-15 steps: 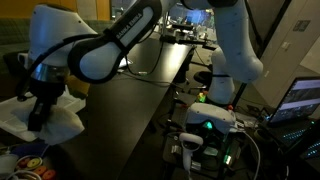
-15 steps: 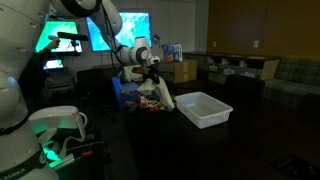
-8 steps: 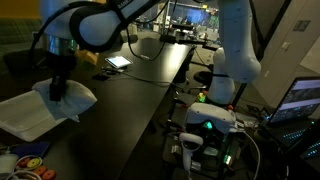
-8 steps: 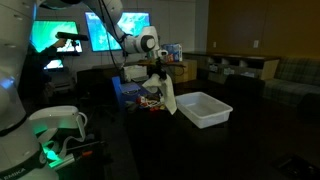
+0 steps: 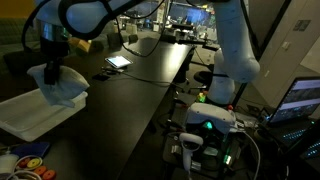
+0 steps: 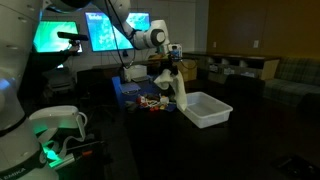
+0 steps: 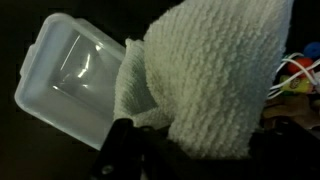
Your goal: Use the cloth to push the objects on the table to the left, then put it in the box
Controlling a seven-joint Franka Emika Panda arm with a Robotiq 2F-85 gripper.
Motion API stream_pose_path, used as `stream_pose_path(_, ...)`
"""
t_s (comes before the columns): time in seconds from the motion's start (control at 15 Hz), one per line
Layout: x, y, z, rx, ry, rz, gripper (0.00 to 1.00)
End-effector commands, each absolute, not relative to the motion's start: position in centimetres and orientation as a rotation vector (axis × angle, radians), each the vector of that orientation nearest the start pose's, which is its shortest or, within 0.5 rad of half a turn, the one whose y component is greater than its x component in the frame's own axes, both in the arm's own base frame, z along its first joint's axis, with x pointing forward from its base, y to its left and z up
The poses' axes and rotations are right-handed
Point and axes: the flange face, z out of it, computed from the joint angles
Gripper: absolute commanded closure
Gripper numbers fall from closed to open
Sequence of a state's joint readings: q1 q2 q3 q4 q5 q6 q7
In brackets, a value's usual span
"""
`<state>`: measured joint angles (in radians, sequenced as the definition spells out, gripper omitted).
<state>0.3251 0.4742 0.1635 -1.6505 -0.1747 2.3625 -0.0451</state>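
My end effector (image 5: pixel 52 71) was clenched on the small white soft fabric cloth (image 5: pixel 63 90), which hung in the air. The shallow white plastic box (image 5: pixel 20 116) lay just below and off to one side. The cloth hung over its near end, not its middle. The box's long axis ran diagonally across the dark, nearly black surface (image 5: pixel 140 90). Small colourful toys (image 6: pixel 150 100) were clustered just beside the box. The room was dim, with bright screens (image 6: pixel 110 30) behind.
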Motion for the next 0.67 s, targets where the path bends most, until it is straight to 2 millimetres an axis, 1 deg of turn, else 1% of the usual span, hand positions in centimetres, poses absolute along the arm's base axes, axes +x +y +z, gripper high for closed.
stream_pose_path(0.0,66.9,31.4,36.1,-2.993,-0.929,-0.533,1.0)
stream_pose_path(0.2,70.3,30.5,34.6,-3.023,-0.865,-0.616,1.0)
stream_pose_path(0.27,71.3,30.2,33.7,-3.038,-0.836,-0.652,0.99)
stream_pose_path(0.33,72.3,29.6,33.4,-3.052,-0.798,-0.675,0.99)
stream_pose_path(0.47,74.1,28.8,31.5,-3.096,-0.739,-0.728,0.98)
stream_pose_path(0.6,75.5,27.7,29.7,-3.137,-0.672,-0.746,1.0)
